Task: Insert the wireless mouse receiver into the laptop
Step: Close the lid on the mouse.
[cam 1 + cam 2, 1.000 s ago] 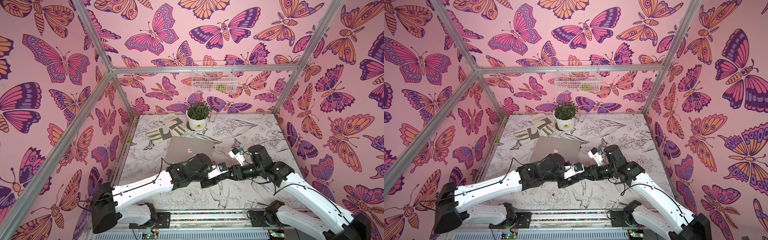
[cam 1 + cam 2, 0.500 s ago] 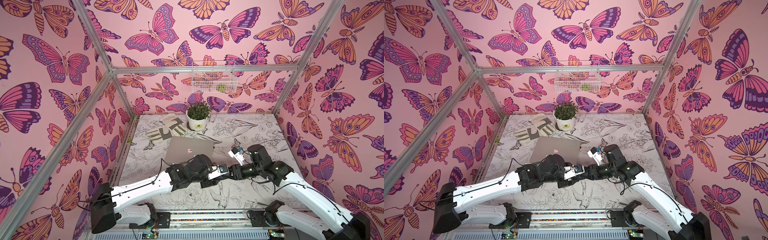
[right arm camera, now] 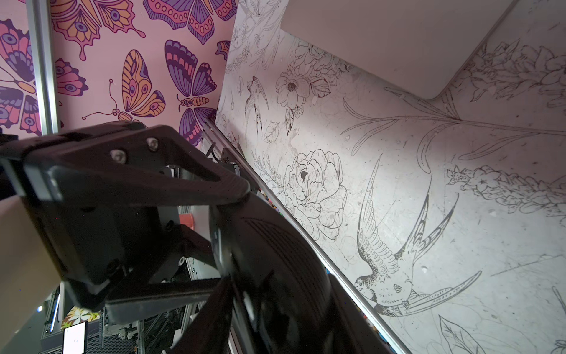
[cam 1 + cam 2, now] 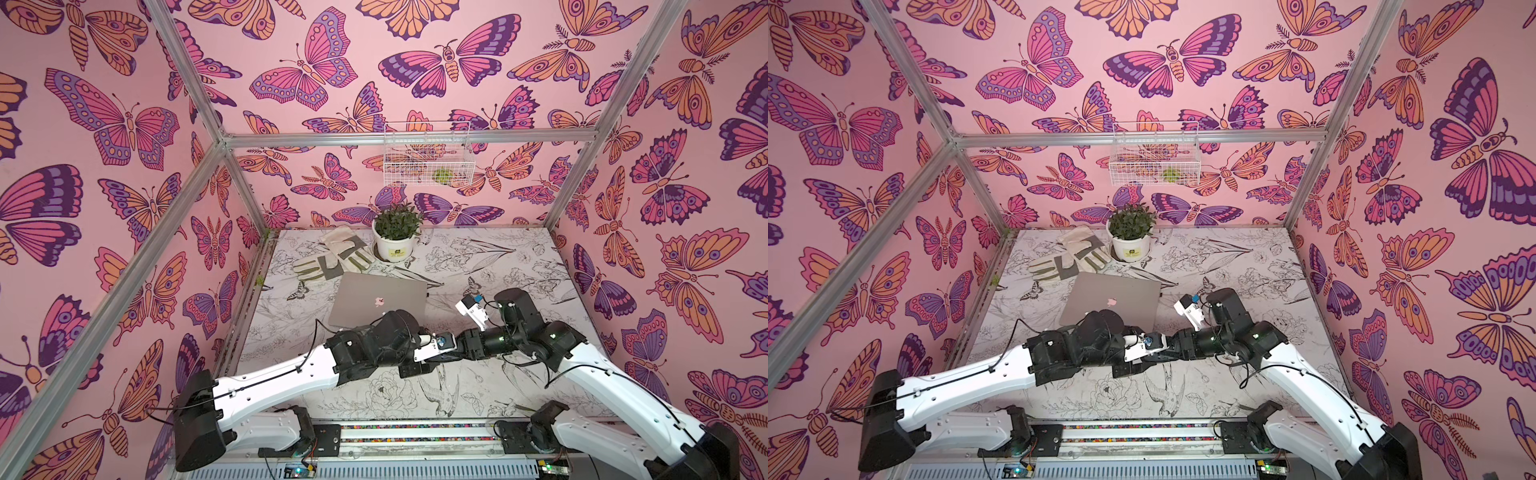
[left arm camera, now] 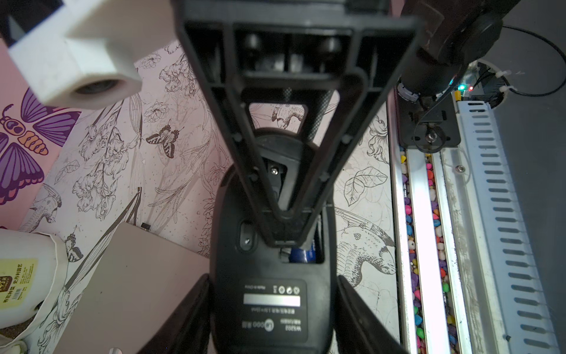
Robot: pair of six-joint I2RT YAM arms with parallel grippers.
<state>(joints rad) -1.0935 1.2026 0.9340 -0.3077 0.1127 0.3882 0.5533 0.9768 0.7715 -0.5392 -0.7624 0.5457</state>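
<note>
Butterfly-papered walls box in a desk (image 4: 511,262) drawn with flowers and birds. The laptop (image 4: 365,293) lies flat near the desk's middle with its lid shut: thin, silver-grey, rounded corners, small pink apple logo dead centre. Toward the front edge, the left gripper (image 5: 272,280) clamps the black mouse (image 5: 245,269) belly-up between its 2 fingers. The right gripper (image 5: 286,236) dips into the mouse's open battery bay; it's about half open. The receiver I can't pick out. 1 tiny black block (image 5: 145,226) sits tight by the laptop's far right corner.
</note>
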